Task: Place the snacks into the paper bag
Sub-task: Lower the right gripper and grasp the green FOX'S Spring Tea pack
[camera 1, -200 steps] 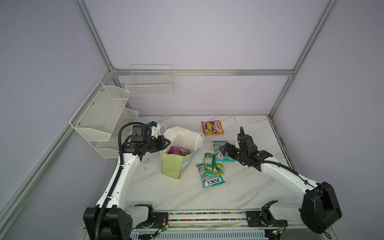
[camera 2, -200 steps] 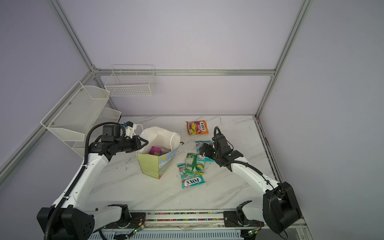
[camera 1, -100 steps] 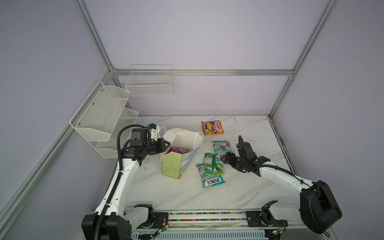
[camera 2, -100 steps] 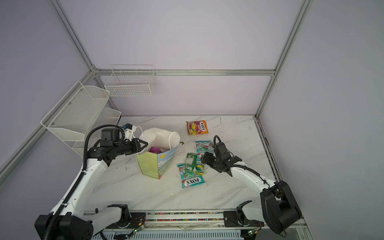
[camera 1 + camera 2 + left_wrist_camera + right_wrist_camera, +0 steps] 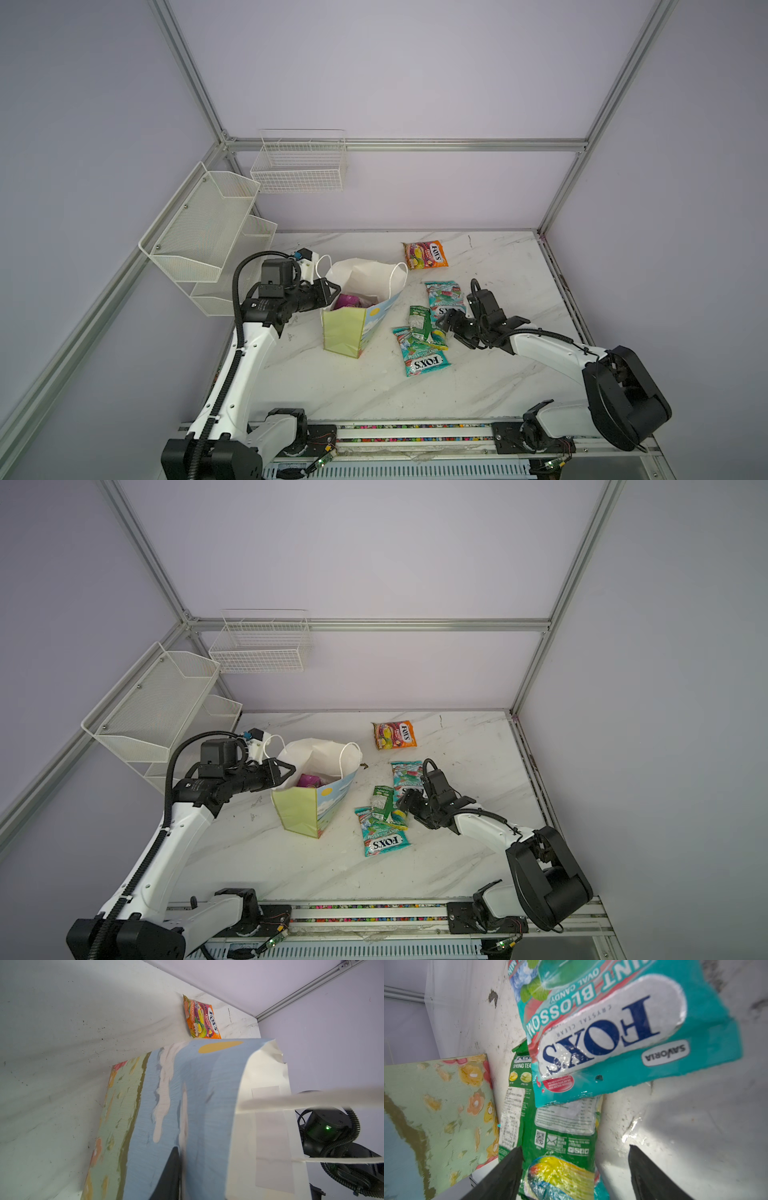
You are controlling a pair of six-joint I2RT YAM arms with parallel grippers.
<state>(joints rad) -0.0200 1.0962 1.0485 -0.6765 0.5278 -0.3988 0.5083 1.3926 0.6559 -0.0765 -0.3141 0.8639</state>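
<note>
While the left gripper (image 5: pixel 332 290) is clamped on the rim of the tall paper gift bag (image 5: pixel 343 332), pale yellow-green on its side and blue sky print on its face, we can see the mouth gaping wide, white inside, and down in there sits a magenta-purple crinkly packet (image 5: pixel 349 300), already home. From the left wrist view we get one black finger (image 5: pixel 172 1172) pressed flat against the bag's blue outer face, paper pinched tight. Over to the right gripper (image 5: pixel 445 325) now: jaws spread apart, low over the white marble tabletop (image 5: pixel 332 382), straddling the end of the green plastic snack packet (image 5: pixel 422 326). Up close in the right wrist view we have the two dark fingers (image 5: pixel 508 1174) either side of that packet's yellow-printed end, one overlapping its edge, the other over bare marble, and whether either is touching it we cannot tell. That green packet lies near the bag, on the right arm's side, its end resting on a teal "FOX'S" packet (image 5: pixel 424 359) nearest the robot's base. Behind it we find a second teal "FOX'S" packet (image 5: pixel 444 297), and the right wrist view shows its edge lapping over the green one. Farther back, well apart from that cluster, we spot the orange "FOX'S" packet (image 5: pixel 424 255) lying flat on the marble beyond the bag.
</note>
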